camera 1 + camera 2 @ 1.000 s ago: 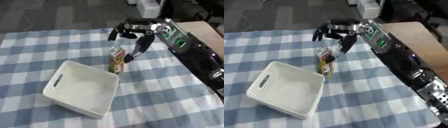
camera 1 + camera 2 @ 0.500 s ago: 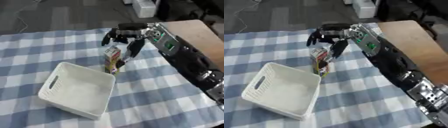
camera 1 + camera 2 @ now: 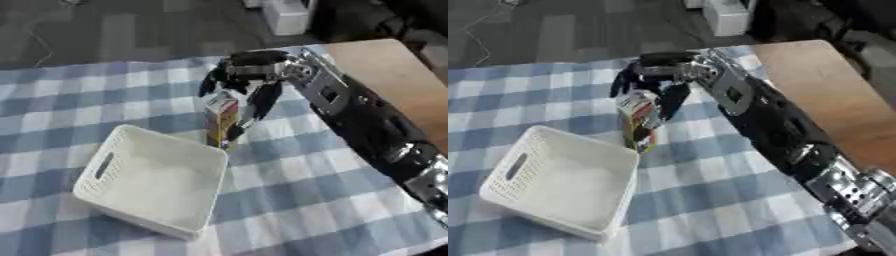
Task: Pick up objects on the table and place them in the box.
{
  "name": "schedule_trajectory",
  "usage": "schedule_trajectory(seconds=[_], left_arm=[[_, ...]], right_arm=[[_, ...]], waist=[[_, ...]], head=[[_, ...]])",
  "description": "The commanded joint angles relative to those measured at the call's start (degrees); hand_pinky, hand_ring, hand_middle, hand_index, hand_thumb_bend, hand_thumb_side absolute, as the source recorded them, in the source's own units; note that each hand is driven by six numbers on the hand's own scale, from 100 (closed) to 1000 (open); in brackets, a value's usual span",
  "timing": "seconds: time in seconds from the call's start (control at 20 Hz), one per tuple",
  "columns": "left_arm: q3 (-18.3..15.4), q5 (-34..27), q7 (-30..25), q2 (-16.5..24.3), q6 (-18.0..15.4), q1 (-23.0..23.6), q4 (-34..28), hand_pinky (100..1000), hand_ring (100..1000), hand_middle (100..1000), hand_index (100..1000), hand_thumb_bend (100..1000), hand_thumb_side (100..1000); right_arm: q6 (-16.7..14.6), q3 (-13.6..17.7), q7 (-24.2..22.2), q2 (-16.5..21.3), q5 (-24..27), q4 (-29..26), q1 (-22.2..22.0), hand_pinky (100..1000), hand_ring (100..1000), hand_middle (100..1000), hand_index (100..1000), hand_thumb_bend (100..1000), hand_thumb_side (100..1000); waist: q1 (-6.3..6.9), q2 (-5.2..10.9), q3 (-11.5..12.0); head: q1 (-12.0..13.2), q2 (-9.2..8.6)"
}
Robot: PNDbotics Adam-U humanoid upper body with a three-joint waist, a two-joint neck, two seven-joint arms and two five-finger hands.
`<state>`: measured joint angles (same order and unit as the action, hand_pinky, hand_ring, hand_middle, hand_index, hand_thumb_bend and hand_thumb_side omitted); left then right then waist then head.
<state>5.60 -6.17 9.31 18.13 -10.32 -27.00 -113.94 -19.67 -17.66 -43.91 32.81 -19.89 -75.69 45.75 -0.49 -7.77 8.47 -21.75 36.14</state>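
carton [image 3: 222, 119] upright on worktop [image 3: 297, 200], touching box's [image 3: 154, 181] far right rim; right hand [image 3: 243, 82] over carton top, only thumb down one side

Stereo head pair looks down, both eyes sharing checked table [image 3: 350, 200]

The print on the carton [image 3: 221, 120] is too blurred to read. The right hand [image 3: 246, 75] leaves its top in view, with the thumb at its side, but contact with the fingers cannot be told. The forearm leaves the lower right edge.
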Motion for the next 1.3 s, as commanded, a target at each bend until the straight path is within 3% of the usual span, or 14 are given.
schedule_trajectory(seconds=[0.05,0.3,0.85,1.0,1.15,1.3], left_arm=[[-0.11,-0.20,-0.09,0.36,-0.09,-0.64,-0.65,838,651,810,933,1000,806],[-0.11,-0.22,-0.10,0.35,-0.10,-0.66,-0.65,838,651,810,933,1000,806],[-0.08,-0.31,-0.15,0.11,-0.14,-1.01,-0.65,838,652,809,933,1000,803],[-0.06,-0.30,-0.17,0.05,-0.12,-1.05,-0.65,838,652,809,933,1000,804],[-0.04,-0.30,-0.20,0.01,-0.09,-1.07,-0.65,838,652,809,933,1000,804],[-0.03,-0.32,-0.21,-0.04,-0.09,-1.10,-0.65,837,652,809,933,1000,803]], right_arm=[[-6.45,0.29,-7.94,0.30,-1.32,0.02,1.44,427,783,100,832,857,521],[-5.94,0.24,-7.99,-0.57,-2.85,0.58,1.71,412,774,100,851,862,517],[-5.96,0.03,-7.51,-1.03,-5.22,1.50,2.39,490,781,100,839,851,522],[-6.14,0.08,-6.69,-1.17,-6.05,1.49,2.56,430,755,100,817,843,525],[-6.38,0.06,-5.01,-1.35,-7.91,1.39,2.69,221,671,100,774,831,496],[-6.72,0.05,-2.46,-1.76,-10.31,1.50,2.86,200,608,100,721,825,463]], waist=[[0.11,0.88,-0.08],[0.04,0.96,-0.07],[-0.13,0.89,0.12],[-0.16,0.85,0.16],[-0.17,0.85,0.20],[-0.16,0.88,0.26]], head=[[-0.69,-1.11],[-0.55,-1.15],[-0.75,-1.56],[-0.79,-1.64],[-0.94,-1.72],[-1.44,-2.01]])
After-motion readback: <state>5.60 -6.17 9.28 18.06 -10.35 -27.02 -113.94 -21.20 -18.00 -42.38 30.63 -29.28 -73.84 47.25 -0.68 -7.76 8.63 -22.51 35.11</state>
